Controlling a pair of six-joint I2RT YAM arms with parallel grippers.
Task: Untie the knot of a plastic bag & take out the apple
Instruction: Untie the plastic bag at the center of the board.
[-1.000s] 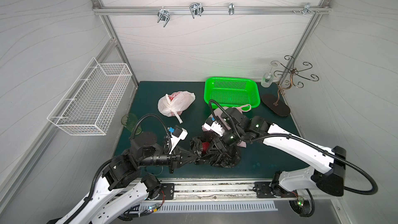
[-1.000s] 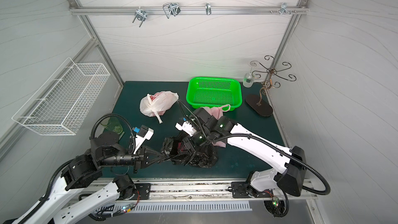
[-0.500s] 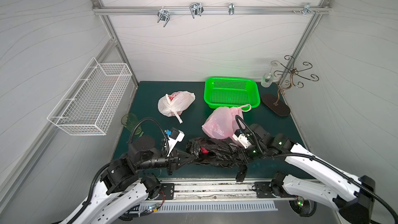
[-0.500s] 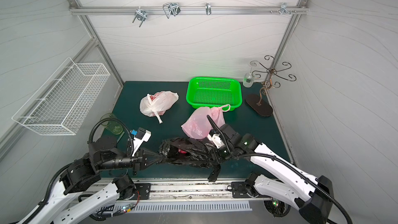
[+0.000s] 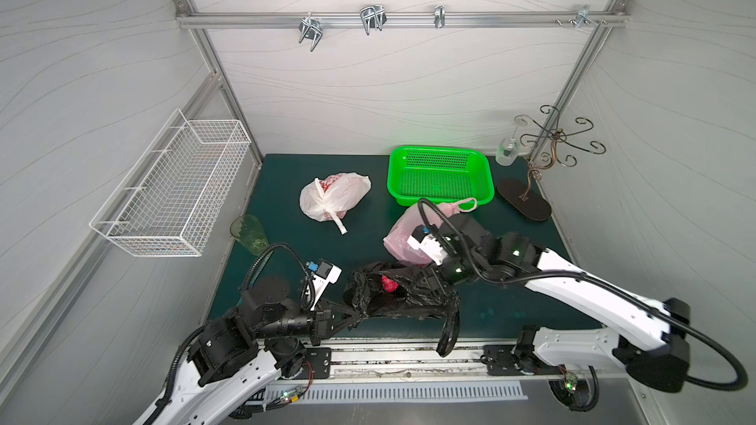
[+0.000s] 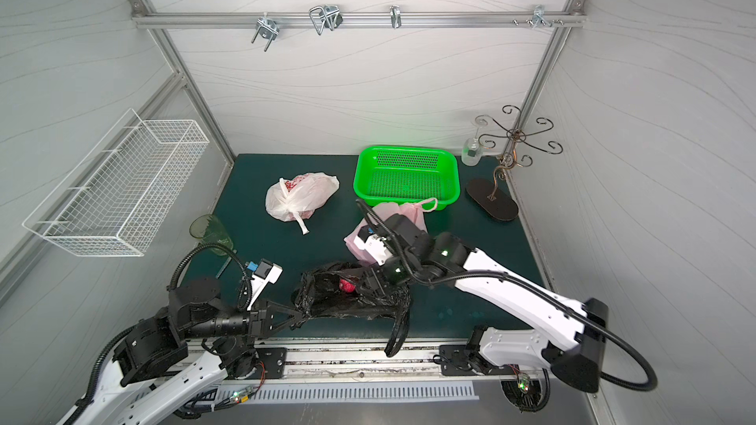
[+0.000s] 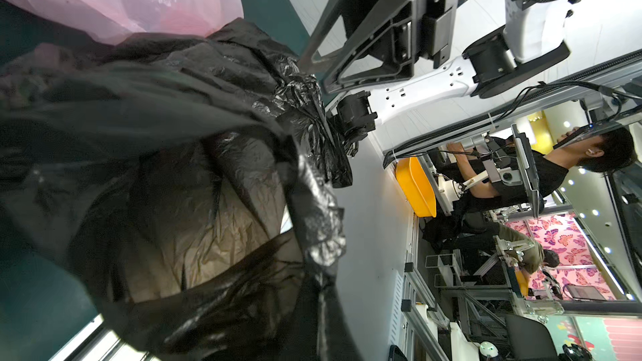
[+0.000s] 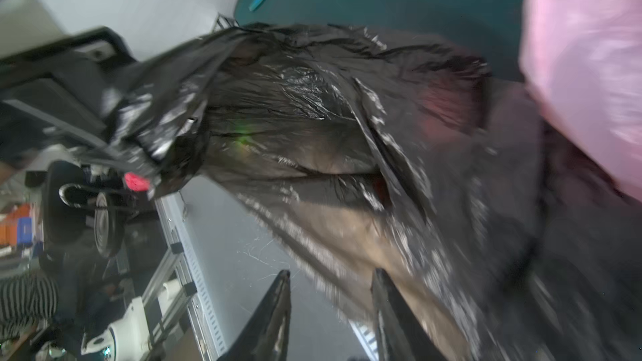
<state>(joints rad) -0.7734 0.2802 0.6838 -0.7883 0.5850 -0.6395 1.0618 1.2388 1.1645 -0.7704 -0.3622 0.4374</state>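
A crumpled black plastic bag (image 5: 409, 300) is held up above the front edge of a dark green bench (image 5: 286, 181), stretching sideways between two robot arms. The left gripper (image 5: 352, 314) is reaching in high from the left, and its fingers are pressed together on the bag's left end. The bag is gaping open on top, and a red apple (image 5: 389, 283) is showing inside, sitting near the middle of the bag. The right gripper (image 8: 331, 272) is hovering at the bag's right rear side, close to the apple. In the right wrist view its fingers are standing apart with nothing between them, and the black film is lying just beyond the tips. A loose handle strip (image 5: 448, 337) of the bag is hanging over the bench's front edge. A pink bag (image 5: 403, 235) is sitting just behind the black one, partly hidden by the right arm, in front of a green basket (image 5: 439, 150). A knotted white bag (image 5: 335, 198) is resting to the left of the basket, well apart from the black bag. A green cup (image 5: 247, 231) is standing at the bench's left edge.
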